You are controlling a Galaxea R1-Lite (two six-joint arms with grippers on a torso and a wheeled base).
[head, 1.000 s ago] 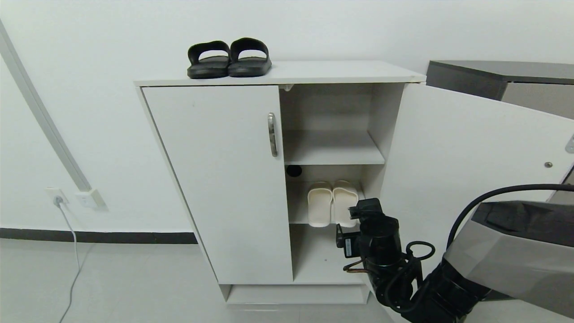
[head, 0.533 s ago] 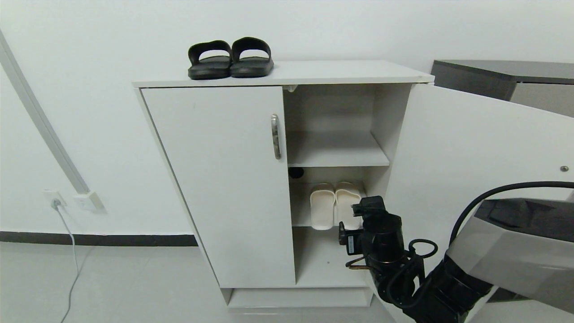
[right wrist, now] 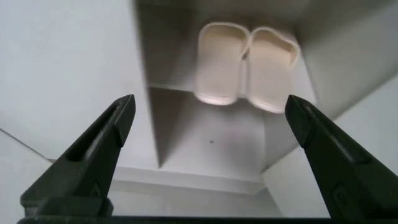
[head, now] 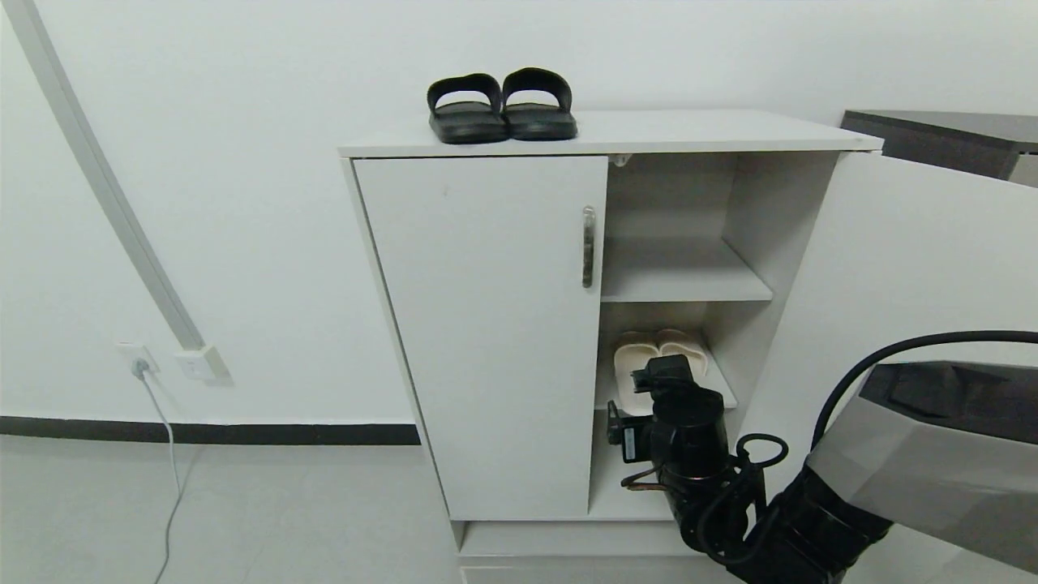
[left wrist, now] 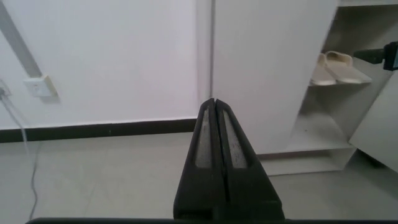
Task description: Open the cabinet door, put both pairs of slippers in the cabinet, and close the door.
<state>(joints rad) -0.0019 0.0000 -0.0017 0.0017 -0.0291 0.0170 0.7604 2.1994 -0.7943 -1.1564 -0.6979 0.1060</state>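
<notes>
Slippers atop cabinet lie front-to-back, toes toward wall.

Plain white wall, grey trunking running diagonally down to a junction box, wall socket with grey cable, black skirting strip, pale grey floor, dark grey unit at right.

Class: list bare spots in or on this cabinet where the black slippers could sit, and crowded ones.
Free: the upper shelf above the white slippers; the cabinet top right of the black slippers. Crowded: the middle shelf, with the right gripper in front.
</notes>
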